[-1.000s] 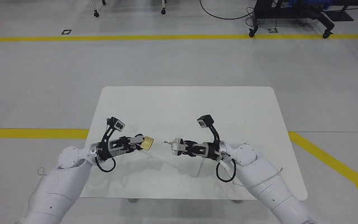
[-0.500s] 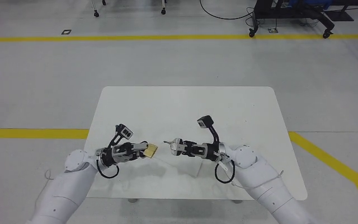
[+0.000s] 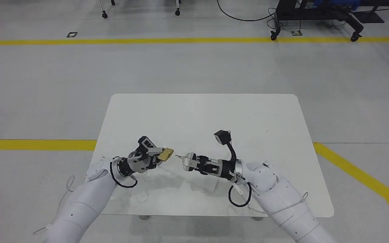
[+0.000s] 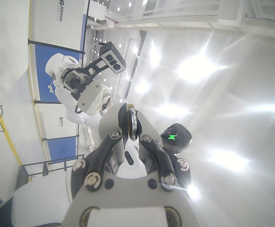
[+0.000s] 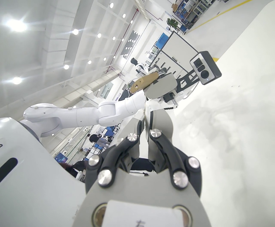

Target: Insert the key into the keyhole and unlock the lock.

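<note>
While the left claw point(image 3: 154, 155) clamps the lock point(image 3: 164, 154) above the worktop point(image 3: 267, 121), the key point(image 3: 180, 157), clamped in the right claw point(image 3: 189, 161), lies just beside it, apart; its long axis points toward the keyhole point(image 5: 135, 86); alignment seems near.

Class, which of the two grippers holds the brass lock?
The left gripper: its jaws clamp the brass lock, while the right gripper holds the key.

- Dark vertical wordmark on white wall panel point(image 4: 60, 14), with a smaller repeat on white lower wall section point(image 4: 61, 122).
- Green bolt-shaped sign on glossy black rounded housing point(image 4: 171, 137).
- Cut-off dark character on white rectangular label point(image 5: 139, 221), right wrist mount.
</note>
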You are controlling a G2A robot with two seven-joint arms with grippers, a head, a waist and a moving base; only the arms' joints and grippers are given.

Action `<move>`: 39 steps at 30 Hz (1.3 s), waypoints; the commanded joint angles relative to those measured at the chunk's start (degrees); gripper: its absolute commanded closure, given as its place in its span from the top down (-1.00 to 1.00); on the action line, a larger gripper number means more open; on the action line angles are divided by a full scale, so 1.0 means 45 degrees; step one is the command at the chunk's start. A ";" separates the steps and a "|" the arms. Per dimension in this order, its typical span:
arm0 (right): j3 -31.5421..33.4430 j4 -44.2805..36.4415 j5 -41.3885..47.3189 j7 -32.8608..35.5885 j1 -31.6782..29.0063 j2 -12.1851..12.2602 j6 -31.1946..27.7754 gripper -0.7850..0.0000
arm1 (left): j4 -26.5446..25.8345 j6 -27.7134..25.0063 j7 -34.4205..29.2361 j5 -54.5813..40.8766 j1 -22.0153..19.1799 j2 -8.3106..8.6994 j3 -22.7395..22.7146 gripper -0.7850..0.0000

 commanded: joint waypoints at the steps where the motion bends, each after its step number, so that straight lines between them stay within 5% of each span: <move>1: 0.0127 -0.0082 -0.0195 -0.0206 -0.0117 0.0018 0.0016 -1.00 | -0.0014 0.0095 -0.0001 -0.0339 -0.0034 -0.0011 0.0127 -1.00; 14: 0.0996 -0.0794 -0.0300 -0.0209 -0.0931 0.0225 -0.0394 -1.00 | -0.0486 -0.0107 -0.0001 -0.0373 -0.0169 0.0329 0.1010 -1.00; 21: 0.1345 -0.0888 0.0092 0.0061 -0.1078 0.0302 -0.0445 -1.00 | -0.2096 -0.1043 -0.0001 0.0339 0.0030 0.0945 0.1490 -1.00; 39: 0.1345 -0.0888 0.0092 0.0061 -0.1078 0.0302 -0.0445 -1.00 | -0.2096 -0.1043 -0.0001 0.0339 0.0030 0.0945 0.1490 -1.00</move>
